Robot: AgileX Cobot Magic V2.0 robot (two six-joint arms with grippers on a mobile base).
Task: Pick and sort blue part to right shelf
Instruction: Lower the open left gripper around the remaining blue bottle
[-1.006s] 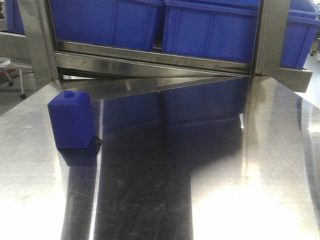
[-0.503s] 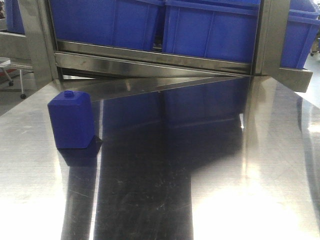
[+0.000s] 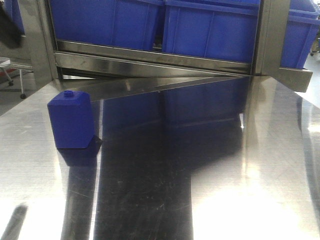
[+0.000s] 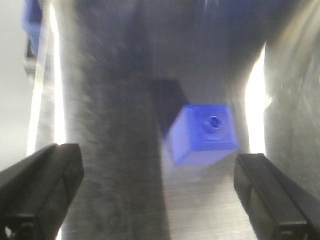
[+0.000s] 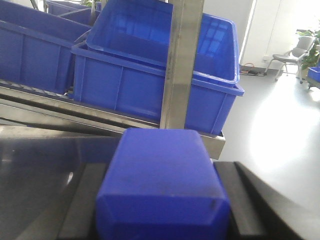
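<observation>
Exterior front-facing view: a polished steel table (image 3: 200, 175) fronts a shelf (image 3: 150, 62) of blue plastic crates (image 3: 210, 30). A small-knobbed blue block (image 3: 72, 120) stands beneath the spread left gripper (image 4: 157, 160). The right gripper (image 5: 157, 170) pinches the blue part (image 5: 162, 190), a solid rounded-edged block, between its fingers.

A polished steel tabletop (image 3: 210, 190) carries one blue block with a small flat knob (image 3: 72, 122), which stands upright near the left edge and throws a blue reflection on the metal in front of it. Behind the tabletop there is a steel rack (image 3: 150, 60) holding large blue plastic bins (image 3: 210, 30) side by side, and a steel upright post (image 5: 181, 65) rises in front of them. In the right wrist view, a pale shiny floor (image 5: 280, 125) lies beyond the rack, with an office chair (image 5: 295, 52) far back by the bright wall.
</observation>
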